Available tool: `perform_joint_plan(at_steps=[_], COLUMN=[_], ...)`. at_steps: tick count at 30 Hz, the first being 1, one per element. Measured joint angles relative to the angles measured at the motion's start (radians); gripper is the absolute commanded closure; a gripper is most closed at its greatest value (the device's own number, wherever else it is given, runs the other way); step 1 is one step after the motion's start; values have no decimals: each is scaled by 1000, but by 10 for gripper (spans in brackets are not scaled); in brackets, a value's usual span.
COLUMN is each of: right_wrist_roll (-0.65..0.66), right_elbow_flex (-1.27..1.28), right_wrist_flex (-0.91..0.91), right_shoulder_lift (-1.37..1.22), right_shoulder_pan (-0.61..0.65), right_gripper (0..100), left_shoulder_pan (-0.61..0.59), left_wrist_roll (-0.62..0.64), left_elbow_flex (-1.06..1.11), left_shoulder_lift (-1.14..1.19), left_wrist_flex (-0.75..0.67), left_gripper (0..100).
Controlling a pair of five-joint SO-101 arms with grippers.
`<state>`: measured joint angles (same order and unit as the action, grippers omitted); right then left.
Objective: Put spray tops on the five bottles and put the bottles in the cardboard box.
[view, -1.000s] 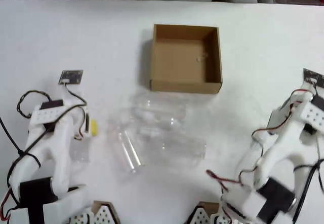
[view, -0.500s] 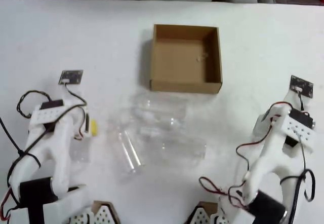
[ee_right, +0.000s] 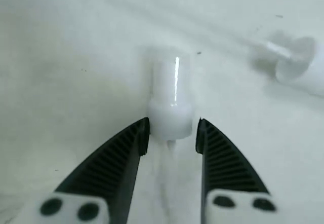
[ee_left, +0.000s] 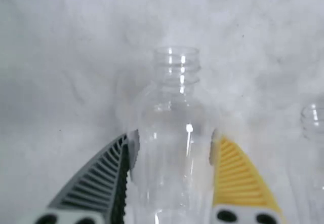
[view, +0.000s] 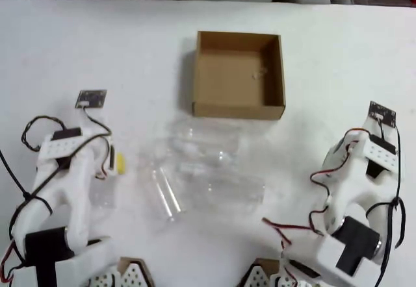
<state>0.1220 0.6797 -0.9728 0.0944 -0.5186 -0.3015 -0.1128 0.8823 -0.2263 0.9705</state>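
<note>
1. The left end effector (ee_left: 172, 140) is closed onto a clear bottle (ee_left: 174, 102). The grey and yellow fingers press on opposite sides of the body, well below the shoulder. We read this low grip as deliberate, because it leaves the threaded neck open and free beyond the fingertips. We cannot tell whether the bottle rests on the bench (view: 97, 40) or is held just above it.

2. The right end effector (ee_right: 172, 125) is narrowed onto a white top (ee_right: 172, 92). Its two black fingers appear to touch the collar on either side. The head of the top points away from the wrist and the stem runs back between the fingers. We judge that this keeps the top's axis in line with the end effector, ready to be brought to a neck.

3. The two arms sit well apart, one at each side of the bench, so the top and the held bottle are not yet together.

4. The loose bottles (view: 214, 176) lie in a cluster in mid-bench, between the arms and just in front of the box (view: 240, 112). One of their necks (ee_left: 315, 117) shows beside the held bottle.

5. The box stands open with no bottle inside. We judge the task to be at the first capping.
</note>
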Motion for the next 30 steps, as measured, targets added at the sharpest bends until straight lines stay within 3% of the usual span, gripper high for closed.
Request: perform_joint_plan(at_steps=[12,16,28,30], right_wrist_roll=[5,94,97,97], right_elbow_flex=[-57,-149,-245,-247], right_wrist_flex=[77,9,-78,-95], right_shoulder_lift=[-112,-183,-269,-269], right_shoulder_pan=[-3,9,11,11], right_gripper=[872,872,879,925], left_shoulder_pan=[0,0,0,0], left_wrist_roll=[0,0,0,0], left_elbow_flex=[0,0,0,0], left_shoulder_lift=[0,0,0,0], left_wrist_flex=[0,0,0,0], left_gripper=[980,980,980,980])
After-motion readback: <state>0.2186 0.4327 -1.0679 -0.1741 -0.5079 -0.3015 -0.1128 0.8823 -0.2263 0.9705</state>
